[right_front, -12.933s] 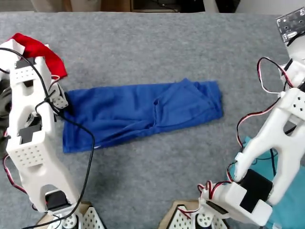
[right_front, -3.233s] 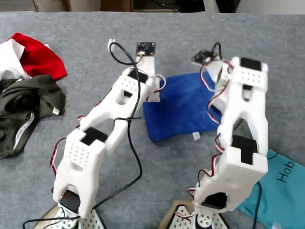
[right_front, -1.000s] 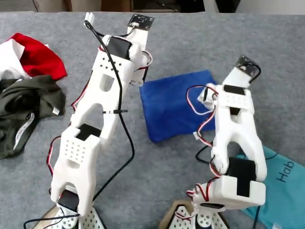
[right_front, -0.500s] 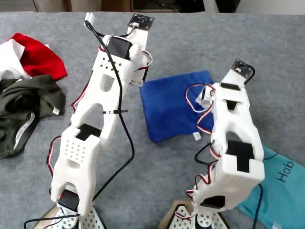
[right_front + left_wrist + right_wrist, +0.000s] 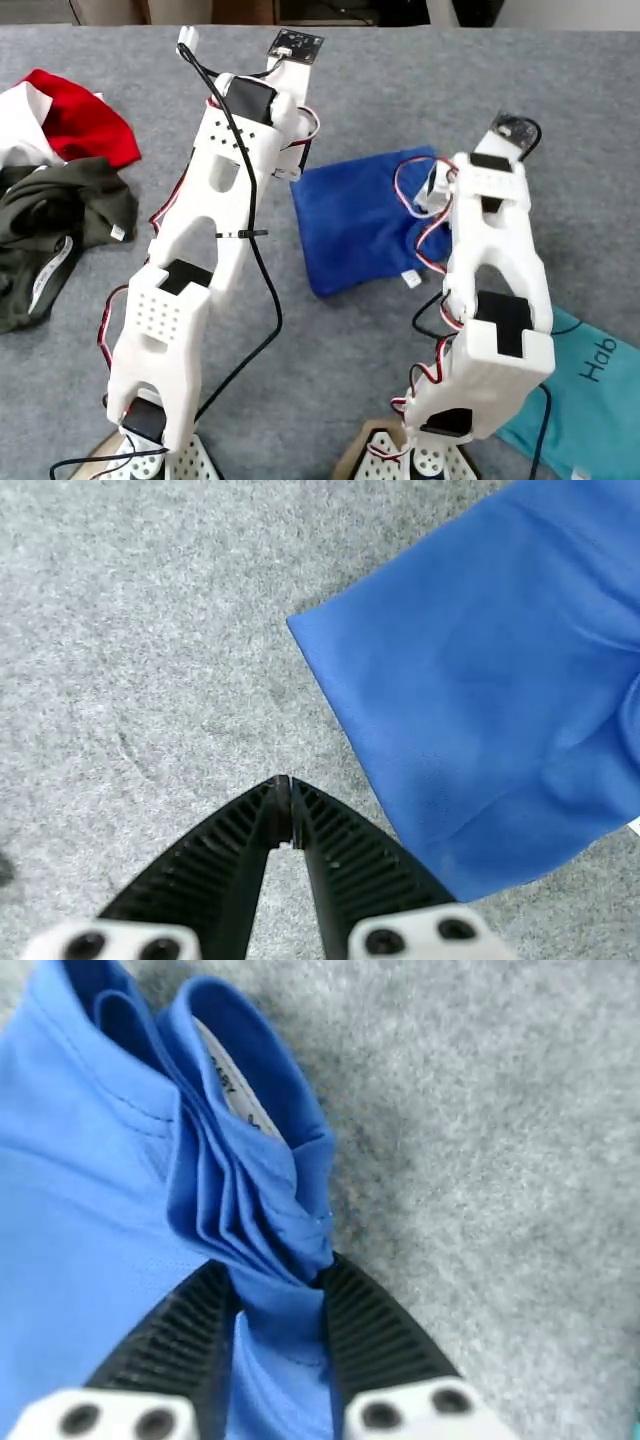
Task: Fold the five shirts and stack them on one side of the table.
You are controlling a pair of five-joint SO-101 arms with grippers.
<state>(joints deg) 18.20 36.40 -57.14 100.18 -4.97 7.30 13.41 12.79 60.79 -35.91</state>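
Note:
A blue shirt [image 5: 355, 220], folded into a rough square, lies at the table's middle. My right gripper [image 5: 280, 1275] is shut on a bunched fold of the blue shirt [image 5: 110, 1160] at its right edge, where a white label shows inside the collar. In the high view the right gripper [image 5: 436, 192] sits at that edge, mostly under its arm. My left gripper [image 5: 284, 785] is shut with nothing in it, over bare table just off the blue shirt [image 5: 480, 680]. From above, the left gripper [image 5: 291, 168] hangs by the shirt's far left corner.
A red shirt [image 5: 80, 115], a white one [image 5: 14, 125] and a dark green one [image 5: 50, 225] lie heaped at the left edge. A teal shirt [image 5: 590, 385] lies flat at the near right corner. The grey table [image 5: 420, 80] is open at the back.
The right arm has shifted along the blue shirt's right edge and its gripper now pinches that edge, which has bunched and drawn inward slightly. The left arm has risen and shifted across.

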